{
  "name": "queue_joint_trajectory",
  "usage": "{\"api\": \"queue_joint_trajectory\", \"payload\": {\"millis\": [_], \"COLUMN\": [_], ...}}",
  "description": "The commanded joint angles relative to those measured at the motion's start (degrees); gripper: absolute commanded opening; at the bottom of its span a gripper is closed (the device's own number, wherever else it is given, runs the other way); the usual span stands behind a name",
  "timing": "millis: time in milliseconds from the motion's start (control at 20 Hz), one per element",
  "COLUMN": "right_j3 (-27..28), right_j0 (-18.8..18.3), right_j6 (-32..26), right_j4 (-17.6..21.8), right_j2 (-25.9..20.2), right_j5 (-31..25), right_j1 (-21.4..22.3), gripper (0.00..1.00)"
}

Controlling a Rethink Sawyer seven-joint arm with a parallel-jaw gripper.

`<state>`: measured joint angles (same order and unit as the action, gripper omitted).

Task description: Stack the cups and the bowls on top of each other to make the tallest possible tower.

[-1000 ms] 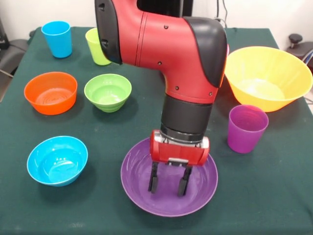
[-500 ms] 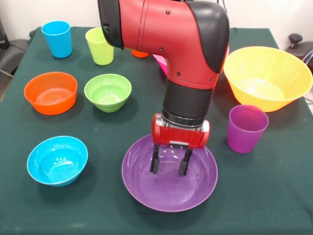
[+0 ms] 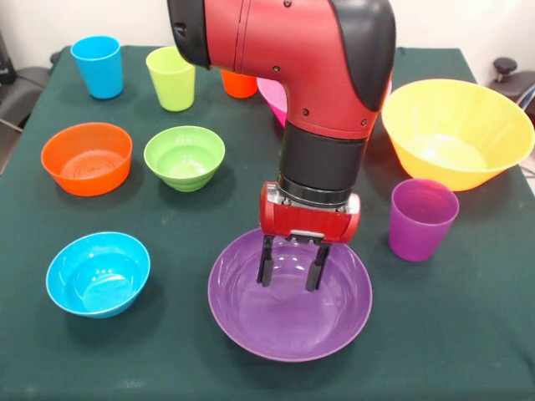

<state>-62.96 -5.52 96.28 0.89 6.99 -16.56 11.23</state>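
My gripper (image 3: 291,280) hangs open just above the inside of the wide purple bowl (image 3: 251,330), nothing between its fingers. The small blue bowl (image 3: 98,273), orange bowl (image 3: 86,158) and green bowl (image 3: 184,157) sit apart on the left. The large yellow bowl (image 3: 456,131) stands at the right, with the purple cup (image 3: 422,219) in front of it. The blue cup (image 3: 98,66) and lime green cup (image 3: 171,78) stand at the back left. The orange cup (image 3: 238,84) and pink bowl (image 3: 273,98) are partly hidden behind the arm. Nothing is stacked.
The table is covered in dark green cloth (image 3: 167,359). A dark chair edge (image 3: 17,92) shows at the far left, and a black knob (image 3: 504,67) past the table's right corner.
The gripper has risen and drawn back from the purple bowl's front part toward its middle, still open. The arm lifted, uncovering the orange cup and part of the pink bowl.
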Motion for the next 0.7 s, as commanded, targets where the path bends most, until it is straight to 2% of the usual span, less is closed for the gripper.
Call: {"api": "queue_joint_trajectory", "payload": {"millis": [50,350,700], "right_j3": [-3.56,-4.48,-2.2], "right_j0": [0.22,1.11,2.32], "right_j6": [3.57,3.27,4.52], "right_j4": [-0.23,-1.81,-3.22], "right_j2": [-7.23,-7.19,-6.27], "right_j5": [-6.67,-13.93,-20.72], "right_j1": [1.57,7.99,10.07], "gripper": [1.0,1.0,1.0]}}
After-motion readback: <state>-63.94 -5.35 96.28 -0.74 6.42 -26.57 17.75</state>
